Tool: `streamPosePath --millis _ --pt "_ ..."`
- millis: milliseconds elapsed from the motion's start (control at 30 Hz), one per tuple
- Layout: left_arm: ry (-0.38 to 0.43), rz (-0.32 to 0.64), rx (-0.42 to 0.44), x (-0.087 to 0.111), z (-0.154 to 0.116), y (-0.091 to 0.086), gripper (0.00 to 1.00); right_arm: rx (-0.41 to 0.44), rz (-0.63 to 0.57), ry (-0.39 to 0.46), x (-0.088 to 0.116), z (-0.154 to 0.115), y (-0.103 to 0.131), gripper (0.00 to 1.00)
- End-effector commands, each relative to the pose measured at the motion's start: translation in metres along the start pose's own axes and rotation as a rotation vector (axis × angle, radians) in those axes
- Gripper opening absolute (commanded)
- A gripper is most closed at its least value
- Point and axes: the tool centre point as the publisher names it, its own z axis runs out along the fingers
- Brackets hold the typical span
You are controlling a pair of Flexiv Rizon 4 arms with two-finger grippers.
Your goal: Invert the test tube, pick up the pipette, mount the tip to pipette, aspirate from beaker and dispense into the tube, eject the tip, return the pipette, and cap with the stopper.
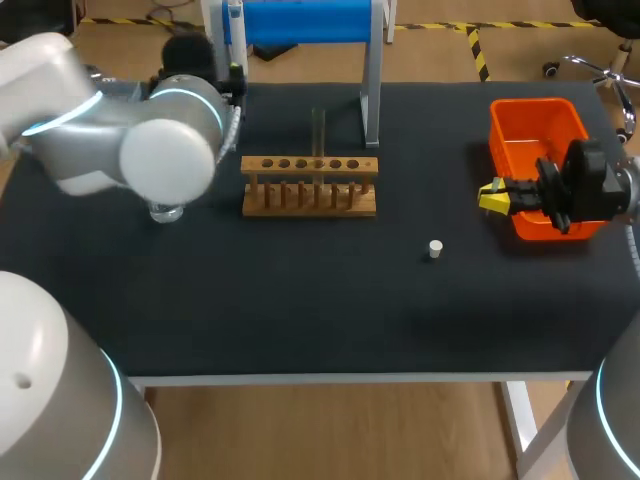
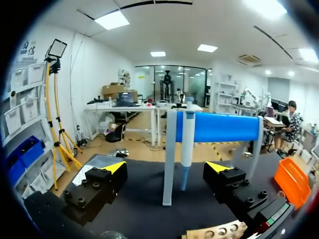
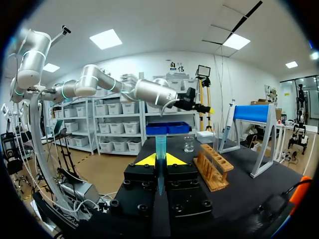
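A white and blue pipette [image 2: 187, 144] hangs on the blue-topped stand [image 2: 219, 127] at the table's back. My left gripper [image 2: 167, 172] is open just short of the pipette, one finger to each side, touching nothing. Over at the orange bin, my right gripper [image 1: 490, 197] is shut on a clear blue pipette tip [image 3: 160, 159], which stands up between its fingers. A glass test tube [image 1: 318, 130] stands upright in the wooden rack [image 1: 310, 186]. The beaker [image 1: 166, 210] is partly hidden under my left arm. A small white stopper [image 1: 434, 249] lies on the dark mat.
The orange bin [image 1: 535, 140] stands at the right side of the table, behind my right gripper. My left arm's bulky elbow hangs over the table's left part. The rack sits between the two arms, in front of the stand.
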Motion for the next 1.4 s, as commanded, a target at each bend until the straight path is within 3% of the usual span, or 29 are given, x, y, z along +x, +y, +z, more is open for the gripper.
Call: streamPosePath --millis 33,300,800,1400 --pt "-0.185 0.002 0.009 0.004 0.011 -0.004 1.0 0.001 -0.001 -0.002 0.001 0.0 0.0 0.0" --pt "-0.109 0.014 0.034 0.003 0.023 -0.015 1.0 0.001 -0.001 -0.002 0.001 0.0 0.0 0.0" --pt "0.052 0.03 0.02 0.012 0.039 -0.021 1.0 0.001 -0.001 -0.002 0.001 0.0 0.0 0.0" --pt "0.109 0.057 0.008 0.052 0.072 -0.03 1.0 0.001 -0.001 -0.002 0.001 0.0 0.0 0.0"
